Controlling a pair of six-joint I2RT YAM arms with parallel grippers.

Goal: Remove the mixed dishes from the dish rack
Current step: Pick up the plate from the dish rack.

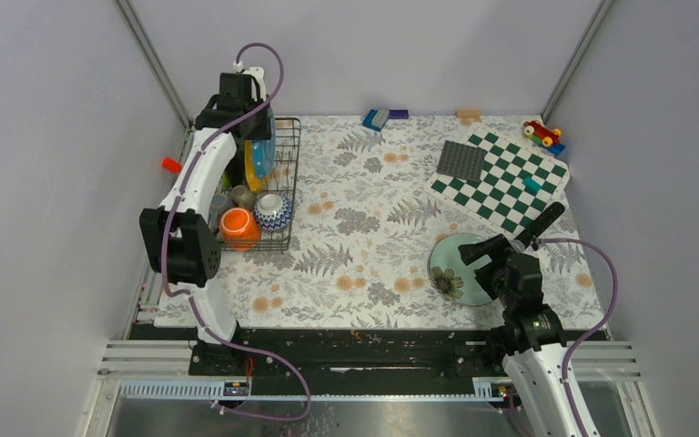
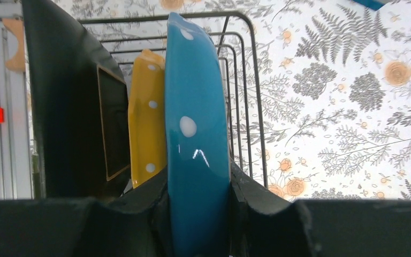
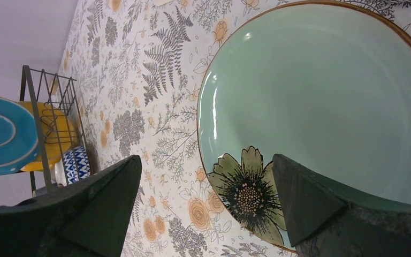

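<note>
Left gripper clamps the upright blue white-dotted plate in the dark wire dish rack at the table's left edge, with a yellow dotted plate just beside it. Right gripper, jaws apart, hovers over a pale-green flowered plate near the near edge.

Blue plate lower rim hidden between fingers, seemingly.

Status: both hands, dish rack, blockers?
Left hand shut on blue dotted plate, upright in dish rack. Right hand open over pale green plate on table. Yellow plate close beside blue one; orange mug, patterned bowl also racked.
</note>
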